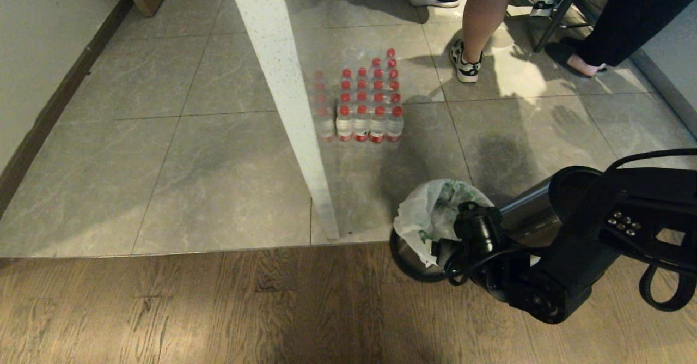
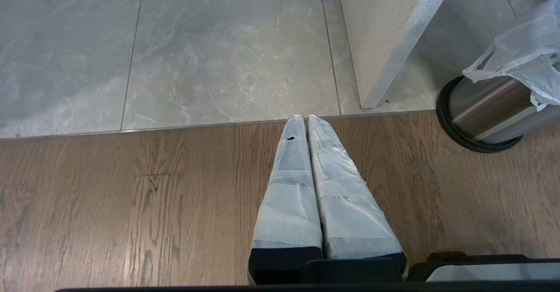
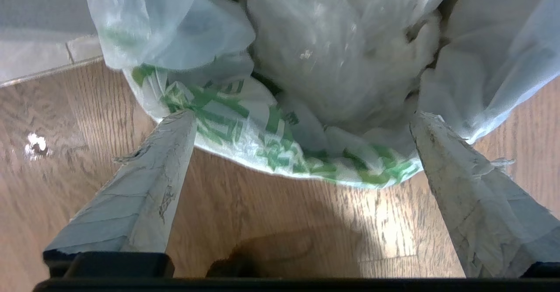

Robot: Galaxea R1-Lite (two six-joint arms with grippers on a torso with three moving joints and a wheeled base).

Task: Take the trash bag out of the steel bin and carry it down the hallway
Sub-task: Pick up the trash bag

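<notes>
- The thin translucent white trash bag with green printing (image 1: 430,211) lines the small round brushed-steel bin (image 1: 525,211), which appears to be standing upright at the near right, where the brown wooden floor (image 1: 190,309) meets the grey marbled floor tiles (image 1: 218,162); its mouth faces up.
- The right claw (image 3: 302,121) hangs just at that mouth, jaws spread wide and holding nothing. In the right wrist view the bag's printed folded-over edge lies directly ahead, spanning the gap between the two taped fingers (image 3: 144,182).
- The bin's long axis runs up and down, so the bag probably needs to be drawn upward, out along it.
- The right arm is by far the nearer; the left claw (image 2: 304,119) is parked over the wood, well apart to the left, fingers pressed together.
- The bag looks crinkly, soft and slippery, the steel smooth, with a glossy black ring (image 2: 442,108) at one end.
- A pale speckled post (image 1: 283,91) stands just left of the bin.
</notes>
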